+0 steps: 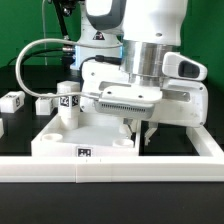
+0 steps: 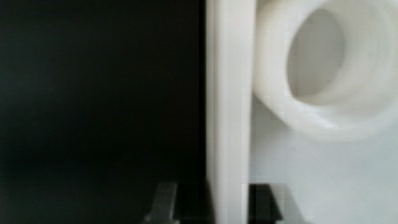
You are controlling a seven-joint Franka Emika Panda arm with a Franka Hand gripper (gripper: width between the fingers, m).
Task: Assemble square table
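Square table is lying on the surface, near the white rail. Its thin rim is being pinched by the claw, closed tight, beside a corner socket. Prob. it's being slid into place; next, a slow push w/o slipping is needed.

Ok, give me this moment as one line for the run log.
step: gripping square table | gripper: shut on its raised rim | socket: beside the grip, empty | legs: loose, exterior view's left
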